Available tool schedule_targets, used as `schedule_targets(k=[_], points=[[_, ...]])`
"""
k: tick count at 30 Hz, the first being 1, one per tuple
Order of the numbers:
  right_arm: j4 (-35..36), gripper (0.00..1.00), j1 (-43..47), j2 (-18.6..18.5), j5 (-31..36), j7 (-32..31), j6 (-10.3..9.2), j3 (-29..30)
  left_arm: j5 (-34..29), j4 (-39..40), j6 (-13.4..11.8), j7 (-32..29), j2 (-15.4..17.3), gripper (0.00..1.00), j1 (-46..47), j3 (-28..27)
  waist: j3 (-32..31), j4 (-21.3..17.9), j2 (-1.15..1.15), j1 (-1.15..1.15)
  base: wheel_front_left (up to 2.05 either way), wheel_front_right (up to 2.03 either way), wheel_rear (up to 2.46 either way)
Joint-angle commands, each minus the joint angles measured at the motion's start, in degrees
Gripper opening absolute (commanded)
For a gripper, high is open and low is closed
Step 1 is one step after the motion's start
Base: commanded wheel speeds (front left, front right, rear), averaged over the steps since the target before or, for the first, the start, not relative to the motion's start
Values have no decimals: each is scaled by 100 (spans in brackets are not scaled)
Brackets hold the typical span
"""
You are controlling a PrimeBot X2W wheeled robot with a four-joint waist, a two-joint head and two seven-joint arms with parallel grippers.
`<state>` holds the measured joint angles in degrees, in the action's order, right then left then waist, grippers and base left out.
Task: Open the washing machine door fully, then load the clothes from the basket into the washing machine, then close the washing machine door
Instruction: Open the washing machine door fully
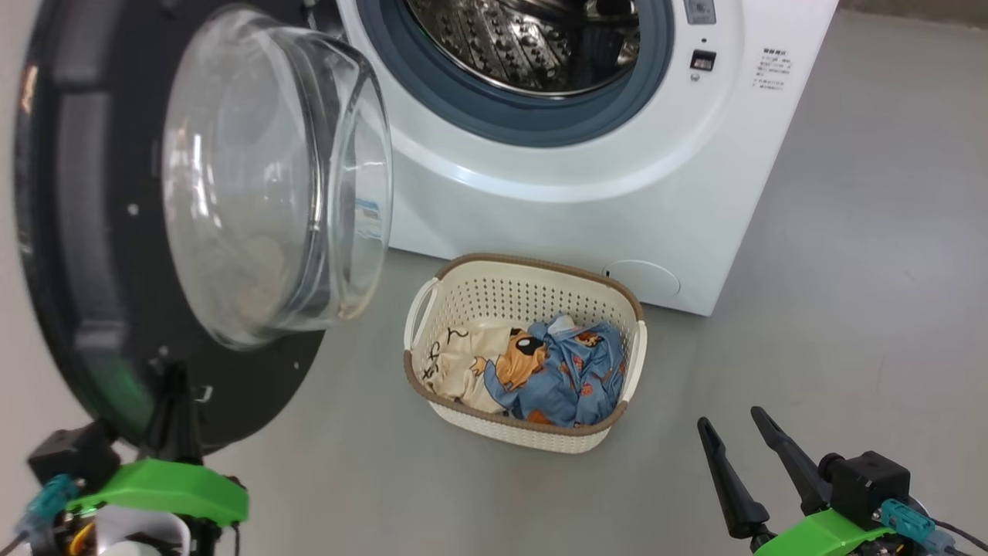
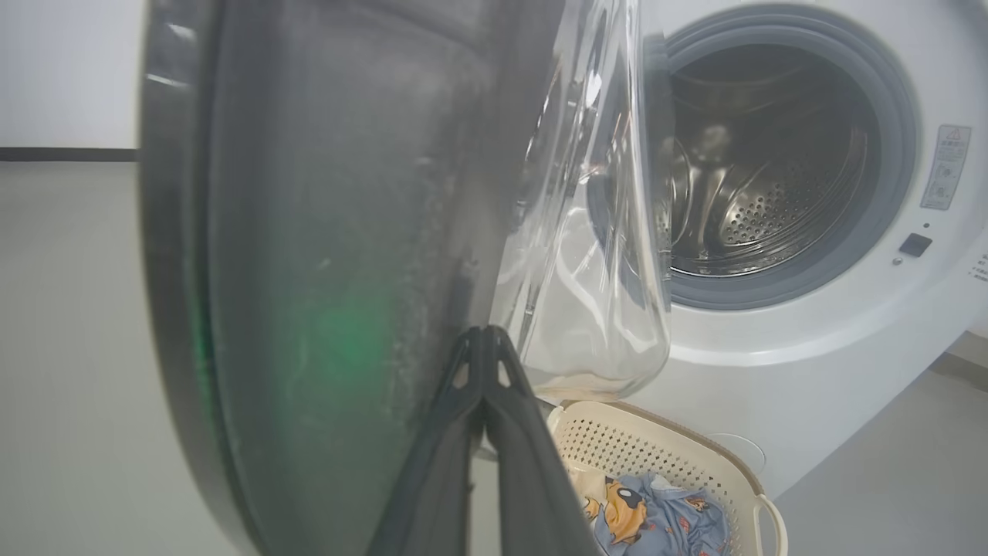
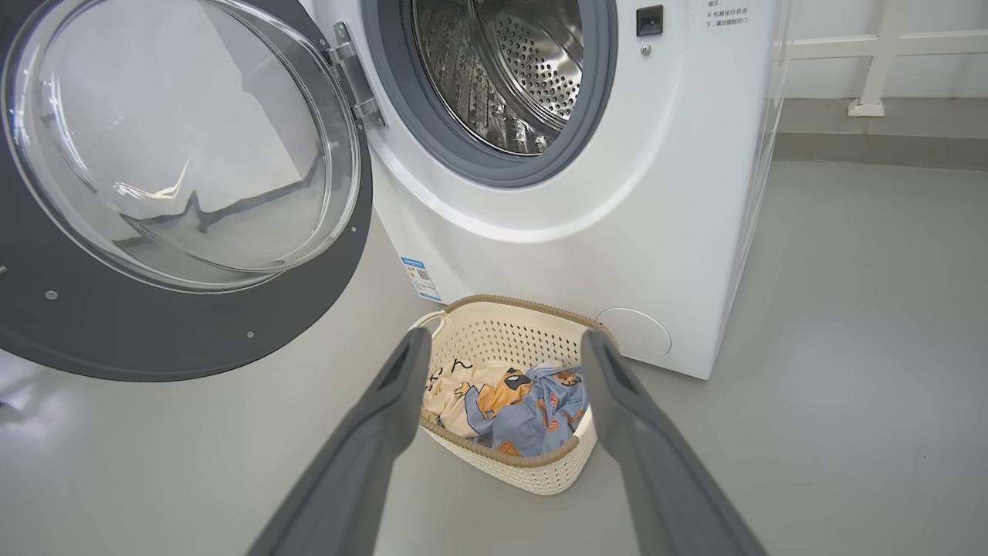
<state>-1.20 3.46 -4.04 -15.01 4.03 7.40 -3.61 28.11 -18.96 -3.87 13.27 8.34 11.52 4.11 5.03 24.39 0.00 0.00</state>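
Observation:
The washing machine [image 1: 587, 208] stands with its steel drum [image 1: 532, 38] exposed. Its door [image 1: 93, 309] is swung out to the left, black rim and glass bowl [image 1: 270, 177] facing me. My left gripper [image 1: 174, 378] is shut with nothing in it, its tips up against the door's lower black rim [image 2: 324, 270]; in the left wrist view the left gripper [image 2: 482, 333] ends at the edge of the glass. The basket [image 1: 532, 272] sits on the floor before the machine, holding the clothes [image 1: 556, 367], blue and cream. My right gripper [image 1: 729, 421] is open, low at the right; in its wrist view the right gripper [image 3: 505, 340] frames the basket [image 3: 532, 463].
Grey floor [image 1: 849, 270] spreads around the machine and to the right. A white rail and wall base [image 3: 872, 77] run behind the machine's right side. A round cover [image 1: 641, 278] sits low on the machine front just behind the basket.

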Motion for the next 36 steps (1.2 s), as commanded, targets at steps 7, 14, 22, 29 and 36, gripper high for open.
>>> schedule_targets(k=[7, 14, 22, 29, 36], points=[[337, 100, -301, -159, 128, -161, 9, -181, 210, 19, -185, 129, 411, 0, 271, -702, 426, -3, 0, 0, 0, 0, 0], [557, 100, -407, -315, 221, -372, 9, -146, 409, -365, -88, 161, 632, 0, 575, -1188, 822, -18, 0, 0, 0, 0, 0], [818, 100, -508, -468, 310, -600, 9, -107, 402, -699, 56, 171, 858, 0, 921, -1734, 1180, -62, 0, 0, 0, 0, 0], [1089, 100, -525, -629, 388, -835, 9, -28, 283, -1087, 205, 172, 1060, 0, 1294, -2040, 1493, -55, 0, 0, 0, 0, 0], [1390, 100, -500, -770, 448, -1081, 9, 61, 157, -1540, 301, 173, 1223, 0, 1665, -2317, 1757, -2, 0, 0, 0, 0, 0]])
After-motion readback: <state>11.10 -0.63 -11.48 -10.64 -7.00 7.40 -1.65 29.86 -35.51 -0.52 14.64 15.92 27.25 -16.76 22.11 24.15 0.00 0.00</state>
